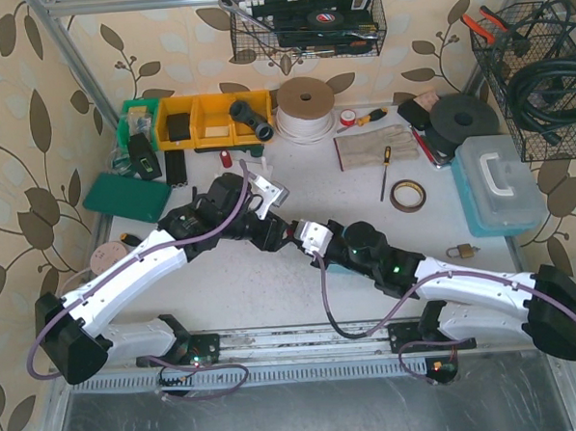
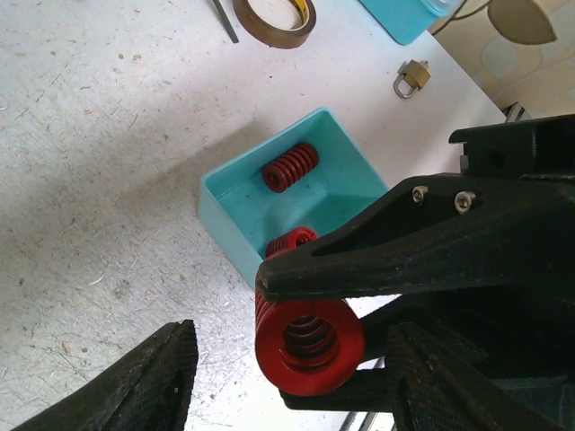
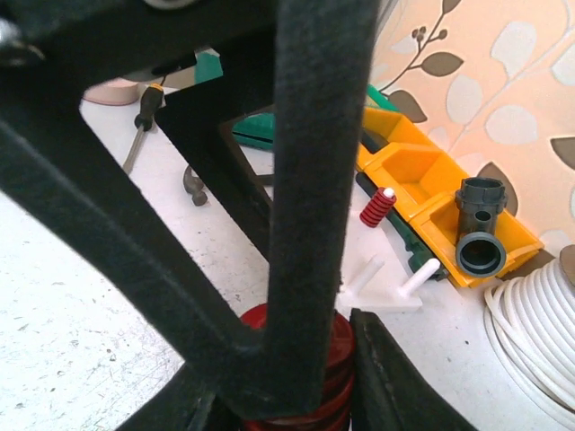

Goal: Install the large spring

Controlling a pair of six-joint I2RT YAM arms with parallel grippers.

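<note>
large spring (image 2: 308, 346): red, open coil end facing the left wrist camera, held over the white table (image 2: 108, 180), at 6 o'clock of the teal bin (image 2: 225, 202).
right gripper (image 3: 287, 386): clamped on the large spring. In the left wrist view, one black finger across the coil at 12 o'clock, the other under it at 6 o'clock. In its own wrist view, red coils pinched low in frame between the pads.
left gripper (image 2: 287, 364): fingers apart, straddling the large spring without closing on it.
left fingers (image 2: 135, 391): one at 9 o'clock of the spring, clear daylight between. The other at 3 o'clock, much closer; contact there masked by the right gripper, cannot tell.
top view: both arms meeting near the table's middle, a bit of the red spring showing between them.
teal bin: open-topped, resting on the table, two spare springs (image 2: 290, 167) inside, one near the far wall, one at the near wall partly hidden behind the right gripper.
white fixture (image 3: 386, 289): at 1 o'clock of the held spring in the right wrist view, two pegs sticking up, well apart from the spring.
small spring (image 3: 378, 206): red, upright, just beyond the fixture, beside the yellow bins (image 3: 404, 171).
pipe fitting (image 3: 479, 235): black, sitting in the end yellow bin.
padlock (image 2: 411, 76): at 1 o'clock of the teal bin, apart from it.
tape roll (image 2: 274, 22): flat on the table, at 12 o'clock of the bin.
</note>
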